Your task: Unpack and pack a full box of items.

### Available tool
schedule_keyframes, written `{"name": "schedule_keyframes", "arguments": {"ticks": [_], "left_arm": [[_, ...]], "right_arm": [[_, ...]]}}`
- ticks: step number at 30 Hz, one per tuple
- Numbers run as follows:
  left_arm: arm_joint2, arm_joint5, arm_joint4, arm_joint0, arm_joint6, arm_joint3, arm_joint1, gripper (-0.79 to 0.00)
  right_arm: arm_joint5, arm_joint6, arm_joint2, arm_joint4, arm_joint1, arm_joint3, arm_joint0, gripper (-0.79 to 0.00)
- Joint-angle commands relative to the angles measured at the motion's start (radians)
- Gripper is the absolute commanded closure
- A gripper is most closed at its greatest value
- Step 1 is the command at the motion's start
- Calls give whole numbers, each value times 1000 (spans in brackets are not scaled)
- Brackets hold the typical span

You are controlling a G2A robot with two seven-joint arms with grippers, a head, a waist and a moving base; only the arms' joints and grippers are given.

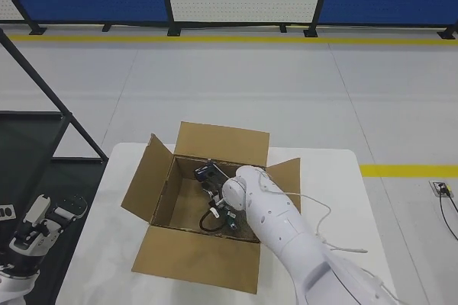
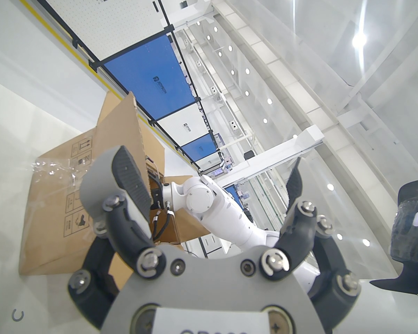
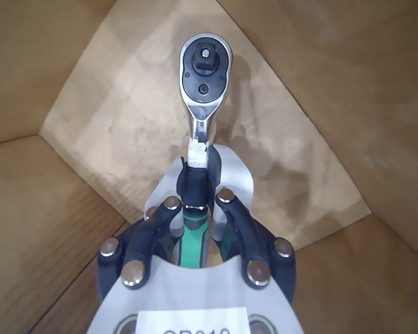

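Observation:
An open cardboard box stands on the white table with its flaps spread. My right arm reaches down into it from the near right. Its gripper is shut on a ratchet wrench with a chrome head and green handle, held head-down over the bare box floor. The dark thing by the box's far wall is my right wrist's camera. My left gripper is off the table's left side, open and empty, pointing up past the box's outer wall.
A black frame and dark platform stand left of the table. A black cable from the right wrist hangs inside the box. White table surface shows to the right of the box.

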Motion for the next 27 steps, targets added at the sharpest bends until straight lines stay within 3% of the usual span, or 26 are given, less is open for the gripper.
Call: {"name": "schedule_keyframes", "arguments": {"ticks": [1, 11, 19, 27], "left_arm": [[0, 0, 0, 0, 0, 0, 0, -785], [0, 0, 0, 0, 0, 0, 0, -785], [0, 0, 0, 0, 0, 0, 0, -785], [0, 0, 0, 0, 0, 0, 0, -785]], "right_arm": [[-40, -13, 10, 11, 11, 2, 2, 0], [-100, -17, 28, 12, 46, -31, -8, 0], [-347, -10, 77, 79, 94, -52, -11, 0], [-513, -37, 109, 96, 144, -134, -50, 0]]}}
